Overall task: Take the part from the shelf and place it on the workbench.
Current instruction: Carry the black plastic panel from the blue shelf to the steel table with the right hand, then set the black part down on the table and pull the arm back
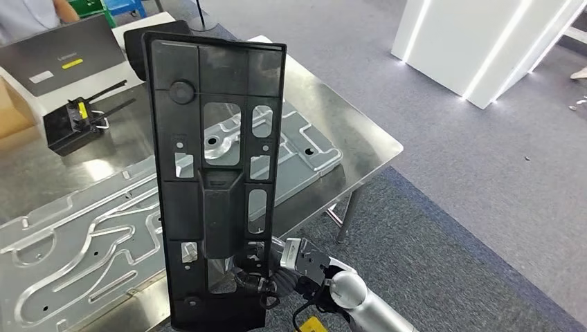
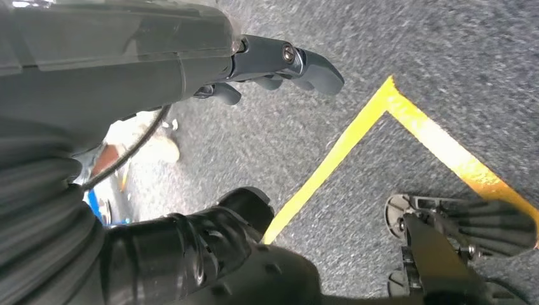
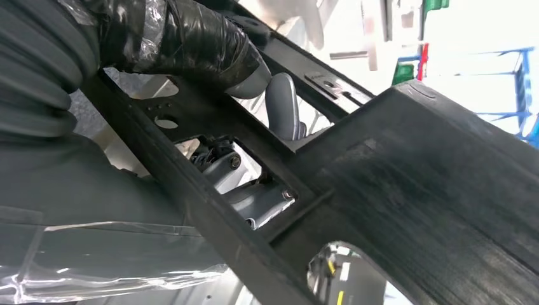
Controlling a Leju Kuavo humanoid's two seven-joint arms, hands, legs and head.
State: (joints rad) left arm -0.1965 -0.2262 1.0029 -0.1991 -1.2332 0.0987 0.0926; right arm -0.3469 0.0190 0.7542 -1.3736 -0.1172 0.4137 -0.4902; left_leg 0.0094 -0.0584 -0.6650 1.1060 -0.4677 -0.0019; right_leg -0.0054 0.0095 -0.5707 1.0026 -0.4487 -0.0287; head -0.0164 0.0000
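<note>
Head view: black panel [image 1: 218,180] stood upright over workbench [image 1: 360,145] | right hand [image 1: 266,273] clamped its lower end | left hand [image 2: 279,63] hung empty, fingers open | advice: tilt flat slowly, release only when supported.

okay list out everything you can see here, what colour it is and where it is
plastic panel: one, black, held upright over the workbench edge
workbench: one, shiny steel, left of centre
metal plate: one, silver, grooved, flat on workbench
tool box: one, black with yellow label, far left on workbench
laptop: one, dark grey, at workbench far end
floor tape: yellow, on grey carpet
white block: one, top right on the floor
right hand: grips the panel's lower end
left hand: fingers open, holds nothing, above the carpet
</note>
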